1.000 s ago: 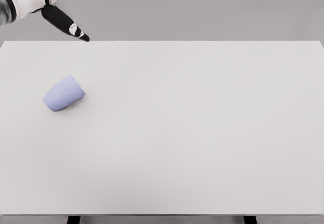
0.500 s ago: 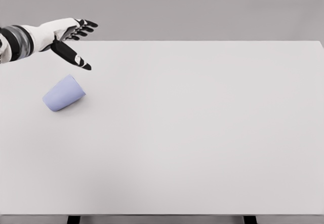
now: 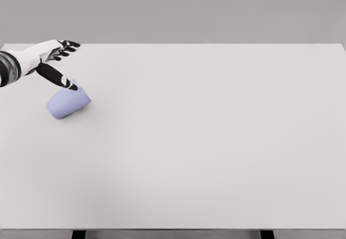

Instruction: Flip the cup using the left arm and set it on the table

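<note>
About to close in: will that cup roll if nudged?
Probably. The cup lies on its side on the table, so a nudge may roll it in a curve, since it tapers. It looks rigid. The open left hand is just above it.

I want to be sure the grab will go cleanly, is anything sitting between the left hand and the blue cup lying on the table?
Nothing visible. The left hand, fingers spread, hovers right above the lying cup on the white table.

White table (image 3: 216,141), one pale blue cup (image 3: 66,103) on its side near the left edge.
</note>
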